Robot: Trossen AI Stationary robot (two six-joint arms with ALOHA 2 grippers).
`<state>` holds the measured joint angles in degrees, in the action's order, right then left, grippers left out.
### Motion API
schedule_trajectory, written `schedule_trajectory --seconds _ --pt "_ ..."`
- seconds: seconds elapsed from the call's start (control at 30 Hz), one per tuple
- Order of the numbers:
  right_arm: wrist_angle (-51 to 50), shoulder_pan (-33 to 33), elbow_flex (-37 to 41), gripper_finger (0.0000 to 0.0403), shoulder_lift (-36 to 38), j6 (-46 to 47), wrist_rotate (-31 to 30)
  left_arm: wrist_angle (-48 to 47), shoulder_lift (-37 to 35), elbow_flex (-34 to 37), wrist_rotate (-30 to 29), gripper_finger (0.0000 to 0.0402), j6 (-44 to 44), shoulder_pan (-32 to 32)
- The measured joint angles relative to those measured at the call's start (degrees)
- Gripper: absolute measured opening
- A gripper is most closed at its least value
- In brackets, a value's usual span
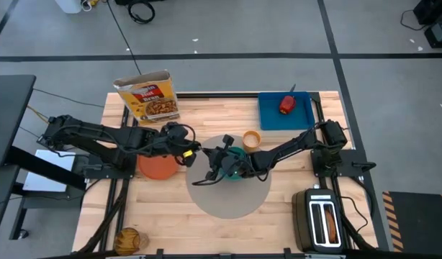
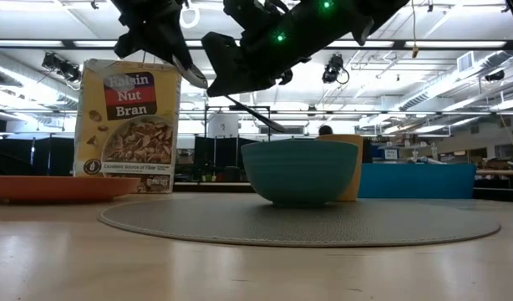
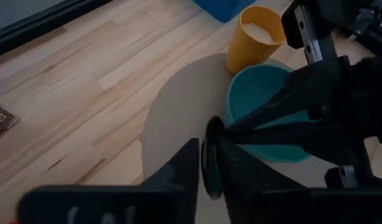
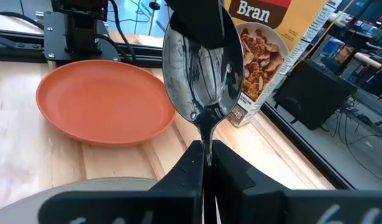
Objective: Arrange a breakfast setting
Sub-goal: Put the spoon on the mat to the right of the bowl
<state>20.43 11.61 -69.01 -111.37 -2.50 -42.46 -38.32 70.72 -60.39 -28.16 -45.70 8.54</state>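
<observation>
Spoon [image 4: 200,74]: held in the air at centre frame in the high view, above the mat [image 1: 228,201], just left of the bowl [image 2: 300,171].
Right gripper [image 4: 206,163]: you have it clenched on the spoon's neck, bowl end pointing at the left arm.
Left gripper [image 1: 186,150]: its tip overlaps the spoon's bowl end; whether it grips I cannot tell.
Plate [image 1: 158,167]: left of centre, off the mat.
Cup [image 1: 251,139]: above the bowl, at the mat's edge.
Red thing: upper right, in the blue bin.
Risk: if you let go with both at once, the spoon drops and may clatter into the bowl or bounce off the mat.
</observation>
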Motion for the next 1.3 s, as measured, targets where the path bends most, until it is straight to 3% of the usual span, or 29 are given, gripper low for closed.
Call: schedule_trajectory --seconds 0.2,0.3,0.5,0.7,0.83,0.93,1.13,1.3 --pt "-6.83 2.1 0.0 0.0021 4.33 4.62 0.12 -0.76 -4.71 -2.6 4.11 0.0133 6.17 0.48" --pt "-14.33 3.81 0.0 0.0022 9.57 10.49 0.92 -0.06 -8.88 -4.8 3.2 0.0147 10.93 2.48" --pt "-36.93 8.76 0.0 0.0022 20.09 30.45 3.58 -0.61 -15.7 -4.86 -6.52 0.015 16.65 10.73" --pt "-62.37 15.73 -0.02 0.0023 25.23 60.29 3.97 -0.87 -15.01 -4.84 -17.5 0.015 19.94 20.12" --pt "-74.44 18.67 -0.02 0.0023 24.3 81.21 5.95 -0.93 -12.23 -4.82 -23.46 0.015 20.12 23.69" --pt "-79.26 18.65 -0.02 0.0023 22.31 91.46 9.79 -0.93 -10.2 -4.82 -25.08 0.015 20.72 24.9" --pt "-85.16 17.2 -0.02 0.0023 15.87 105.12 19.53 -0.95 -6.77 -4.8 -25.23 0.015 20.85 25.87" --pt "-83.77 16.36 -0.02 0.0023 9.05 111.88 24.8 -1.56 -5.38 -4.8 -25.21 0.015 20.98 25.86"
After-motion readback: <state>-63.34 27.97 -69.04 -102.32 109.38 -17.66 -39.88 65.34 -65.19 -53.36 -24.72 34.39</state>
